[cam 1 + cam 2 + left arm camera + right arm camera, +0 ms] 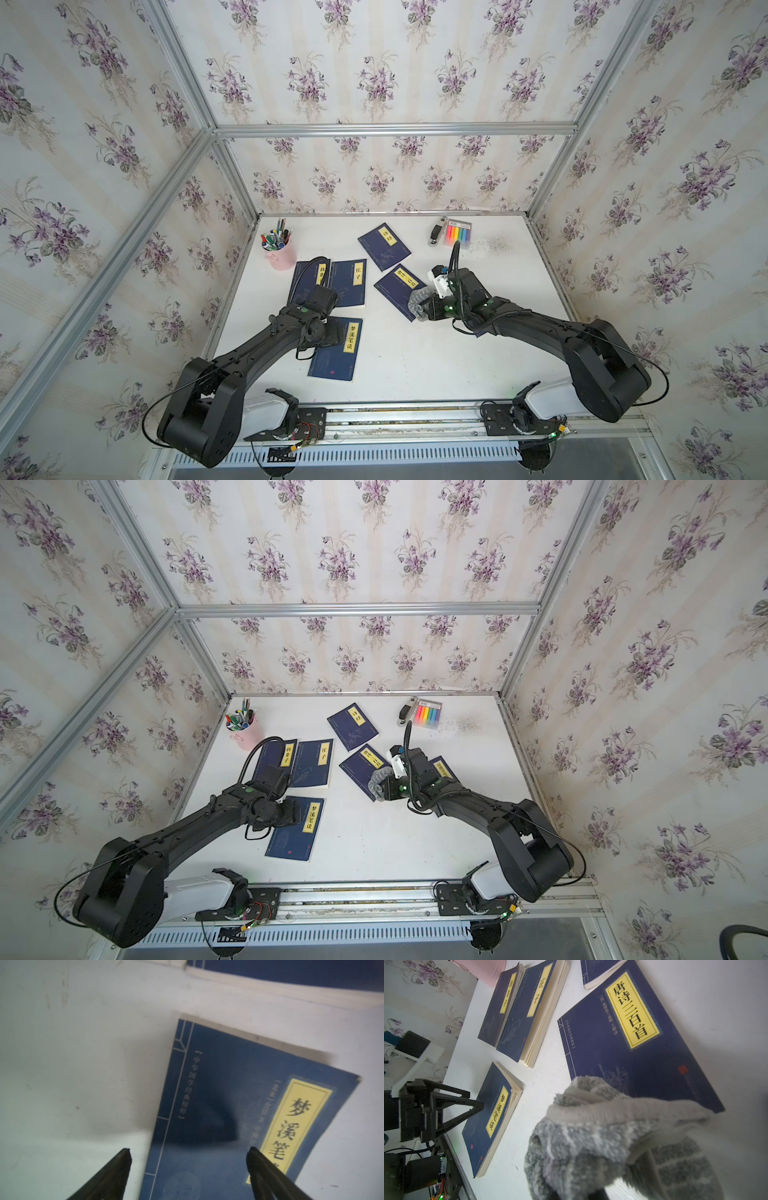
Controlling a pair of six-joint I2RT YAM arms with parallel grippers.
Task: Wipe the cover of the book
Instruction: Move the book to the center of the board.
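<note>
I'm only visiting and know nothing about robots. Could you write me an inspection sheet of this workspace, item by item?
Surface: white table, with a speckled patch at the far right.
Job's things: six blue books lying flat, covers up; a grey cloth overlaps a corner of the middle book.
Clutter: pink pen cup, stapler and highlighter pack along the far edge.
Grippers: left gripper open, over the edge of the nearest book; right gripper shut on the grey cloth.
Cables: a black cable arcs above each wrist, over the books.
Surroundings: floral wallpaper walls on an aluminium frame.
</note>
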